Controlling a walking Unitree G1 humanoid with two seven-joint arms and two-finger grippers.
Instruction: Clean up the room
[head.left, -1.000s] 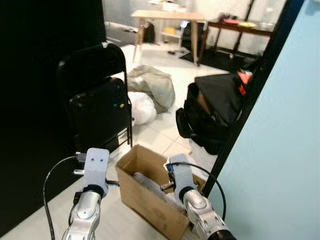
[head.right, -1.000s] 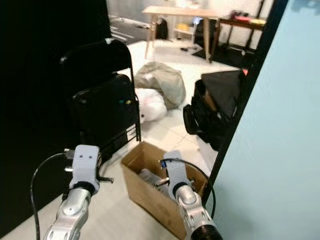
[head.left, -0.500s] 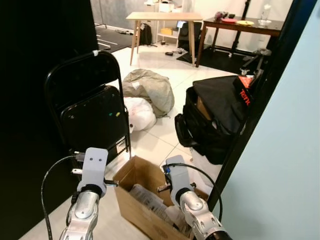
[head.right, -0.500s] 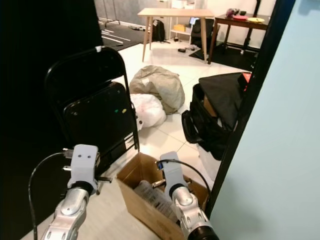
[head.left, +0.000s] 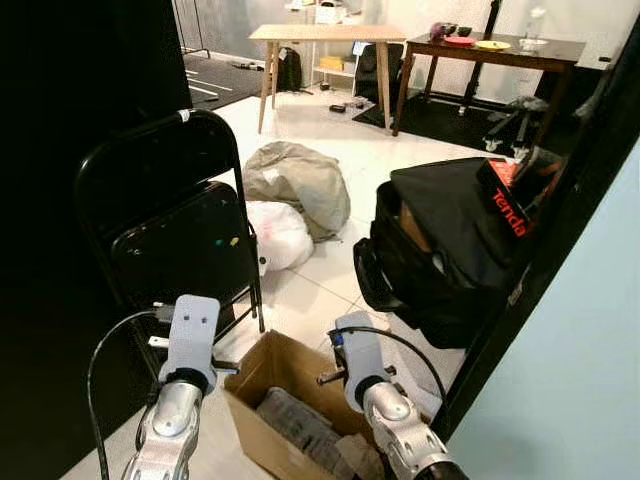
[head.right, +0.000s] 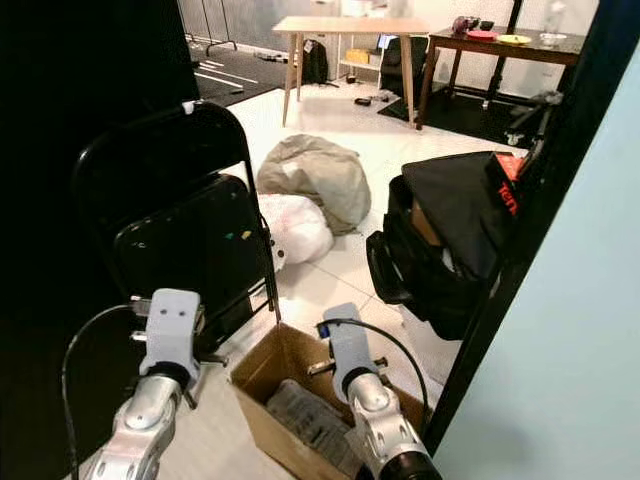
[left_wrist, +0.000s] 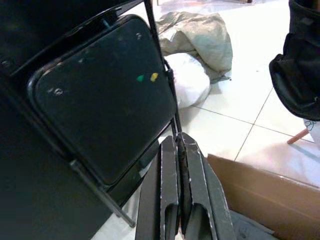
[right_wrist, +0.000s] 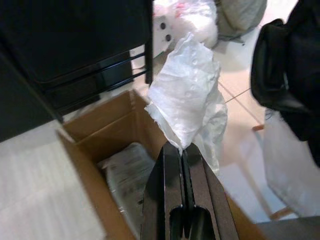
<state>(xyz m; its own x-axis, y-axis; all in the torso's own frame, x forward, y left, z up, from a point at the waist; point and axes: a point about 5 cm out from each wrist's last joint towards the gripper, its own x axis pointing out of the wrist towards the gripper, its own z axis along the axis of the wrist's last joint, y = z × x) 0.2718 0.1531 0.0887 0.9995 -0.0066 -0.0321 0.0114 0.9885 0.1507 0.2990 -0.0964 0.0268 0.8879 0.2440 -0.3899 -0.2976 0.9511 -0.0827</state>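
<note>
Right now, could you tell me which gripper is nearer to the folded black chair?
The left. The left gripper points at the folded black chair, close in front of it. The right gripper, shut on a white plastic bag, is over the cardboard box, farther away.

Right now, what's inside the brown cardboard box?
Inside the brown cardboard box: a grey crumpled plastic-wrapped bundle. The right gripper holds a white crumpled plastic sheet above it. The box bottom is covered.

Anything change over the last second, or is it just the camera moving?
Mostly the camera: it has moved forward with the whole robot, so the cardboard box sits lower in frame and more of the room shows. The right end effector stays shut on the white plastic wrap above the box; the left end effector stays shut and empty by the black folding chair.
</note>
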